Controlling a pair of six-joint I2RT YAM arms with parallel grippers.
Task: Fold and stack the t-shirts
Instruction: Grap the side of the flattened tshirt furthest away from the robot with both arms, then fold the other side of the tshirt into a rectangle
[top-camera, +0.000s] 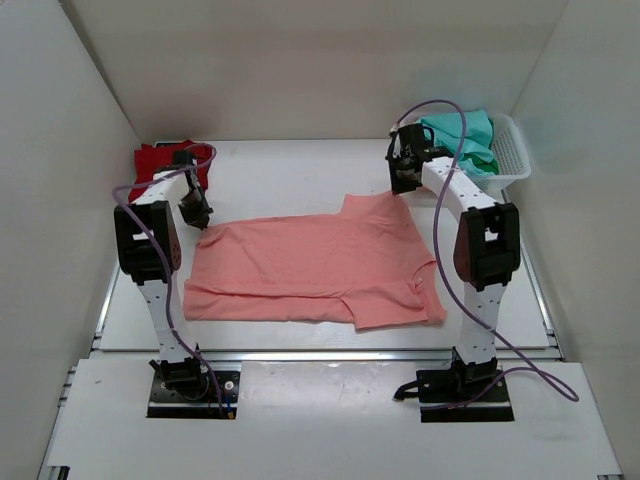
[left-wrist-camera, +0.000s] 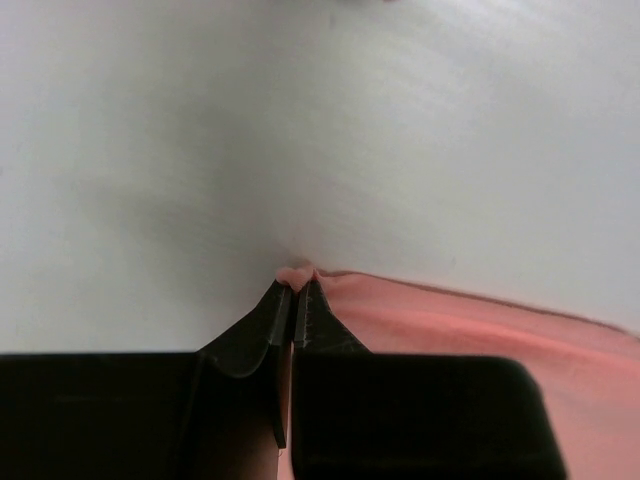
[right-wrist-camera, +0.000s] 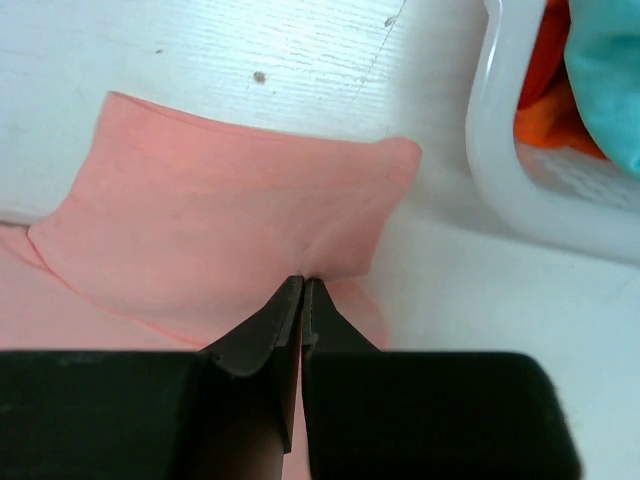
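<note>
Salmon-pink t-shirt (top-camera: 315, 270) lies spread flat mid-surface, long axis left to right, one sleeve pointing to the far side, the other to the near side.

Left pincer (left-wrist-camera: 297, 285): jaws closed together on the shirt's far-left corner, a small nub of cloth pinched between the tips. Bare surface (top-camera: 290, 170) lies beyond that corner.

Right pincer (right-wrist-camera: 302, 285): jaws closed on the edge of the far sleeve, cloth puckered at the tips. The sleeve's outer corner is near the white basket (right-wrist-camera: 490, 150) rim but apart from it.

Deep red t-shirt (top-camera: 155, 162) lies folded in the far-left corner, apart from the pink one. Teal-green t-shirt (top-camera: 465, 135) sits in the basket, far right, with some orange cloth (right-wrist-camera: 545, 90).

Open room: a wide bare band between the pink shirt's far edge and the back wall, and a narrow bare strip along its near edge.
</note>
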